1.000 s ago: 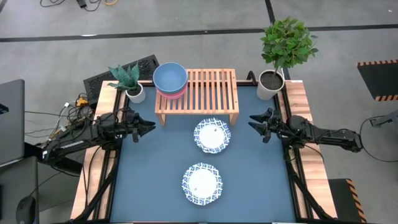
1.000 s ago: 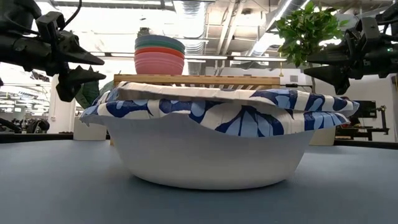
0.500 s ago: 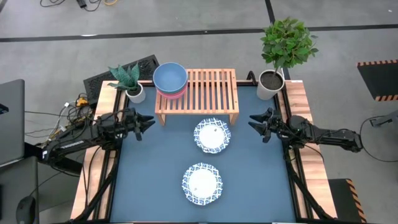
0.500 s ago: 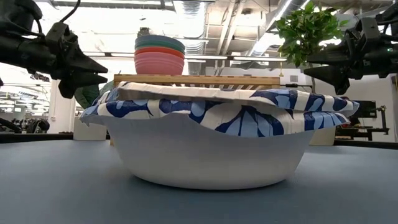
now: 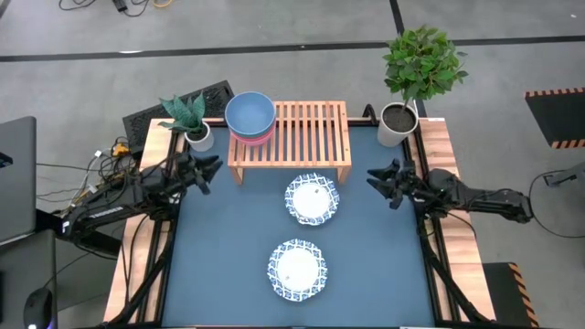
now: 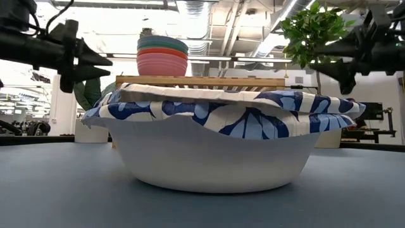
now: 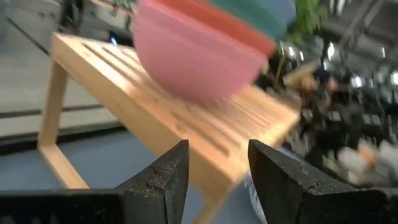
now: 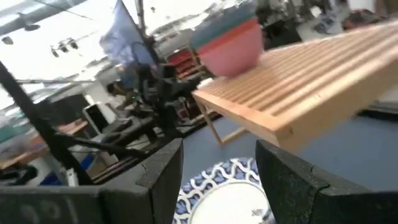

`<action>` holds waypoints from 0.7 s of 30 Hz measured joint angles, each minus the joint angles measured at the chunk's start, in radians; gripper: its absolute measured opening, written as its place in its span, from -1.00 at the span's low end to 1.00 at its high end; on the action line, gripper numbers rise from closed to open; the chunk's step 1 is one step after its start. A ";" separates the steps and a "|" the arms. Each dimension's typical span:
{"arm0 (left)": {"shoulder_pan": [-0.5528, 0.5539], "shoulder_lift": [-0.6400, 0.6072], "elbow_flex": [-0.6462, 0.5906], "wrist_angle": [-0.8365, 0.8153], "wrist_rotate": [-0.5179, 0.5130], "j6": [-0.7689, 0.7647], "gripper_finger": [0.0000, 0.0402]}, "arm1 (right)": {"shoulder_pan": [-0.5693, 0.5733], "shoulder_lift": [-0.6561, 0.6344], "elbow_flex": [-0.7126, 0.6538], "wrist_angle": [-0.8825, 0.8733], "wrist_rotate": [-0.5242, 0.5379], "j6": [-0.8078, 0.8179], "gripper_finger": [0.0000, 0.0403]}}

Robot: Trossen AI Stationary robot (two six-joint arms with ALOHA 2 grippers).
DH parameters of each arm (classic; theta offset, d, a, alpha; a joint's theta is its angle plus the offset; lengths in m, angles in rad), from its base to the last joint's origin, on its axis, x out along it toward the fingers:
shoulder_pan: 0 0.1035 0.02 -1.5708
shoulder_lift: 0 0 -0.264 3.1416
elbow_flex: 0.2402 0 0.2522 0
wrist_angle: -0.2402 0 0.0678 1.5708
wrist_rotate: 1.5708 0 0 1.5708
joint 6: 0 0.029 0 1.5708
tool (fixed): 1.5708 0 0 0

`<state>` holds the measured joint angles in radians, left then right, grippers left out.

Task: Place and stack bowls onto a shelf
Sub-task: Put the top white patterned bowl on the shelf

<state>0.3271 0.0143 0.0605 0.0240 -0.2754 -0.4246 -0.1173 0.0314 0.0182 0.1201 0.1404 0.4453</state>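
The left end effector (image 5: 212, 164) has swung toward 12 o'clock, fingers apart and empty, beside the shelf (image 5: 302, 137). Blue bowl (image 5: 249, 112) tops teal, orange and pink bowls (image 5: 253, 138) there. Right end effector (image 5: 375, 180) moves, gaping, at 3 o'clock from the nearer patterned bowl (image 5: 312, 198).

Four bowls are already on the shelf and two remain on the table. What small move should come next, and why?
Probably the right gripper, open and empty, should move toward the nearer patterned bowl. That bowl sits on the table just in front of the shelf, while the blue bowl is already stacked on the teal, orange and pink bowls at the shelf's left end.
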 joint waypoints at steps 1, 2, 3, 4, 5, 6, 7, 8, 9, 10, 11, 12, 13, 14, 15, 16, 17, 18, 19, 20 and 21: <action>0.000 0.000 0.000 0.020 -0.022 -0.010 -0.25 | 0.000 0.002 0.009 0.023 -0.014 -0.024 0.12; 0.000 0.000 0.000 0.031 -0.042 -0.030 -0.25 | 0.000 0.002 0.018 0.065 -0.035 -0.052 0.12; 0.000 -0.001 0.001 0.032 -0.059 -0.059 -0.25 | 0.000 0.002 0.026 0.119 -0.058 -0.082 0.12; 0.000 0.000 0.001 0.029 -0.071 -0.094 -0.25 | 0.000 0.000 0.033 0.176 -0.088 -0.116 0.12; 0.000 0.000 0.001 0.024 -0.082 -0.125 -0.25 | 0.000 -0.001 0.039 0.233 -0.120 -0.151 0.12; 0.000 0.000 0.001 0.023 -0.092 -0.154 -0.25 | 0.000 -0.001 0.041 0.278 -0.150 -0.180 0.12; 0.000 0.000 0.001 0.024 -0.106 -0.181 -0.25 | 0.000 0.000 0.040 0.315 -0.174 -0.194 0.12; 0.000 0.000 0.001 0.022 -0.122 -0.213 -0.25 | 0.000 0.001 0.040 0.355 -0.192 -0.197 0.12; 0.000 0.000 0.001 0.015 -0.132 -0.246 -0.25 | 0.001 0.001 0.040 0.388 -0.198 -0.195 0.12; 0.000 0.000 0.001 0.007 -0.140 -0.281 -0.25 | 0.000 0.000 0.041 0.406 -0.198 -0.183 0.12; 0.000 0.001 0.001 0.003 -0.147 -0.309 -0.25 | 0.000 0.000 0.041 0.413 -0.197 -0.164 0.12; 0.000 0.001 0.001 0.003 -0.154 -0.331 -0.25 | 0.000 0.000 0.041 0.410 -0.196 -0.148 0.12; 0.000 0.001 0.001 0.006 -0.164 -0.341 -0.25 | 0.000 0.001 0.041 0.414 -0.192 -0.143 0.12; 0.000 0.001 0.001 0.012 -0.176 -0.340 -0.25 | -0.002 0.001 0.040 0.432 -0.184 -0.143 0.12; 0.000 0.001 0.001 0.019 -0.184 -0.340 -0.25 | -0.003 0.001 0.040 0.471 -0.172 -0.143 0.12; 0.000 0.001 0.001 0.030 -0.187 -0.340 -0.25 | -0.004 0.001 0.041 0.523 -0.164 -0.143 0.12; 0.000 0.001 0.001 0.055 -0.183 -0.341 -0.25 | -0.003 0.000 0.041 0.574 -0.164 -0.146 0.12; 0.000 0.001 0.001 0.091 -0.165 -0.345 -0.25 | -0.001 0.000 0.042 0.618 -0.165 -0.167 0.12; 0.000 0.001 0.001 0.135 -0.140 -0.346 -0.25 | 0.002 0.000 0.042 0.656 -0.170 -0.191 0.12; 0.000 0.000 0.001 0.181 -0.112 -0.344 -0.25 | 0.004 0.000 0.045 0.689 -0.173 -0.212 0.12; 0.000 0.000 0.001 0.227 -0.091 -0.343 -0.25 | 0.007 0.000 0.054 0.714 -0.173 -0.227 0.12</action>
<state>0.3271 0.0147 0.0616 0.2509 -0.3667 -0.7674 -0.1101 0.0317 0.0723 0.8339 -0.0330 0.2179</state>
